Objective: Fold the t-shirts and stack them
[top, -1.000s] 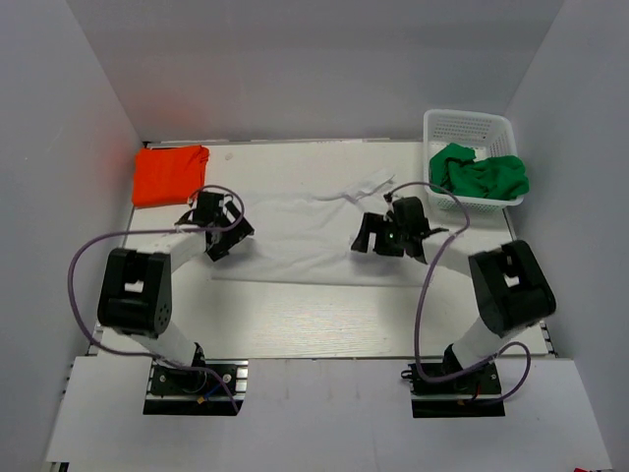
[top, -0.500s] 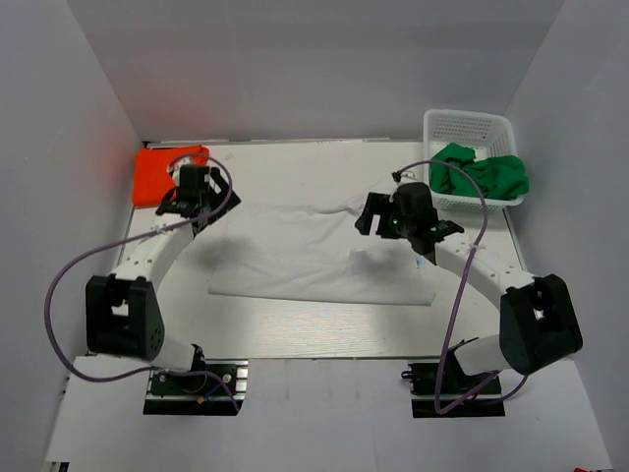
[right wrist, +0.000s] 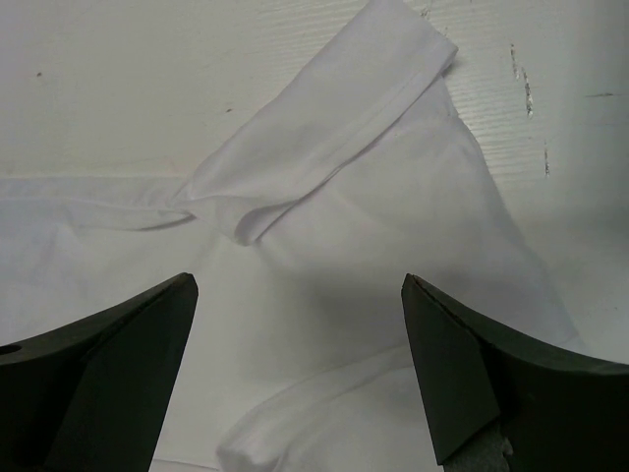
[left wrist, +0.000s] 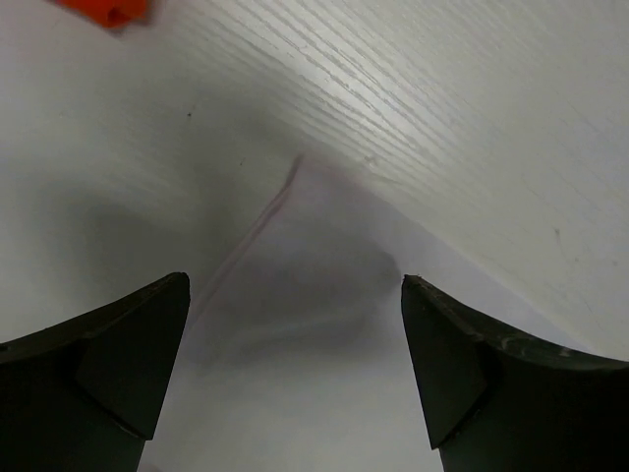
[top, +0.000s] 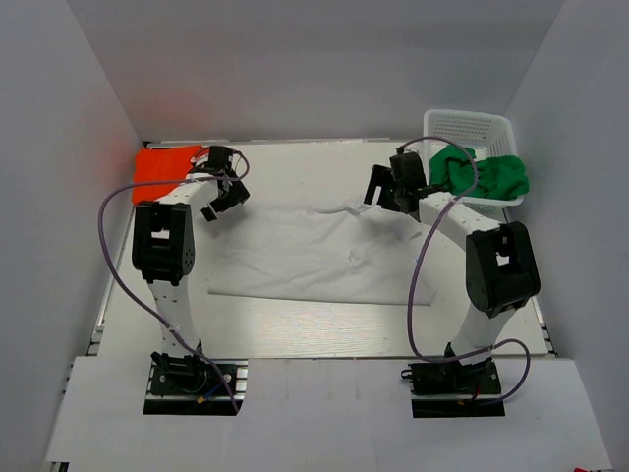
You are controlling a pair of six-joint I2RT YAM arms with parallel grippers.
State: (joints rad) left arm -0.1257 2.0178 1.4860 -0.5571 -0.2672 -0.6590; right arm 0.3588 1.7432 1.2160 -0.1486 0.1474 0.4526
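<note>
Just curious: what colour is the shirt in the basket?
The shirt in the basket is green, seen best from the top camera.

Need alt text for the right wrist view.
The open right gripper sits over the white t-shirt, its dark fingers framing a rumpled sleeve pointing upper right. Pale wood-grain table shows beyond.

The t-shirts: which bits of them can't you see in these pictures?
- Green shirt: top view, bottom hidden inside the basket.
- Orange shirt: left wrist view, only a corner shows; top edge cuts it.
- White shirt: right wrist view, frame edges cut off most of it.
</note>
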